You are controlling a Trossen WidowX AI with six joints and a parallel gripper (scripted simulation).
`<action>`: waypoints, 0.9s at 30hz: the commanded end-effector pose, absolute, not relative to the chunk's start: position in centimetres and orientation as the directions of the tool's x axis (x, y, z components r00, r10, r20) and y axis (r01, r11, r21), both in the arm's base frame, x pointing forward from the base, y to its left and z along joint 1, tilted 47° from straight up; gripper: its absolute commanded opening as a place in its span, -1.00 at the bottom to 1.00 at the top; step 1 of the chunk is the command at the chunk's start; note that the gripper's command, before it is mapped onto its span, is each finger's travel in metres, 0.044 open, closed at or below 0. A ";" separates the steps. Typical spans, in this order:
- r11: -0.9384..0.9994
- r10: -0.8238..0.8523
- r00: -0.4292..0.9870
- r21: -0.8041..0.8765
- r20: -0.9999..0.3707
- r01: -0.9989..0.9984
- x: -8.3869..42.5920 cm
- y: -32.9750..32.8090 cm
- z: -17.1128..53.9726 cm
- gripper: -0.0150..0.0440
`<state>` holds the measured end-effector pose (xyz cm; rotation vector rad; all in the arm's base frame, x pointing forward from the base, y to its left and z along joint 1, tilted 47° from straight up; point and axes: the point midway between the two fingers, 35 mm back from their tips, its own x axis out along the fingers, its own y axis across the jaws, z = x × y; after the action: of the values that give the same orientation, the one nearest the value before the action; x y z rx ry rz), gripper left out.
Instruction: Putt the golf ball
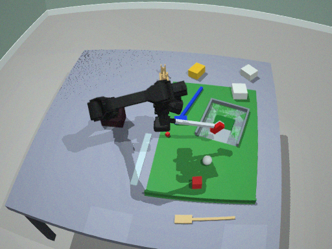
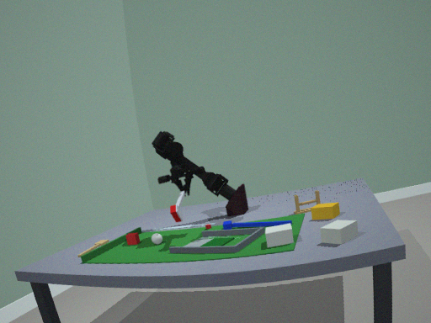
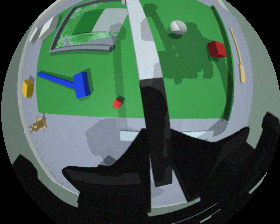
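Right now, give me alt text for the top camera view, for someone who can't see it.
The black gripper holds the red putter by its white shaft, its red head over the grey-walled raised green. The white golf ball rests on the green mat near a red cube; a blue putter lies by the arm.

Three putters: one red putter (image 1: pixel 207 124), one blue putter (image 1: pixel 189 104), one tan putter (image 1: pixel 202 218). One golf ball (image 1: pixel 207 160). Two white blocks (image 1: pixel 239 91), the second (image 1: pixel 249 72) at its two o'clock. One yellow block (image 1: pixel 196 71). Two red cubes: a large one (image 1: pixel 196 182) and a tiny one (image 1: pixel 167 134). One wooden rack (image 1: pixel 163 72). One pale strip (image 1: pixel 141 158). One walled green (image 1: pixel 224 120).
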<state>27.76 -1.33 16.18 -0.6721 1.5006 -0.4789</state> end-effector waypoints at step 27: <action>0.657 -0.731 0.013 -0.700 -0.682 0.280 23.9 -9.6 18.8 -0.49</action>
<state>23.98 -8.88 19.33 -0.4156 1.3466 -0.8232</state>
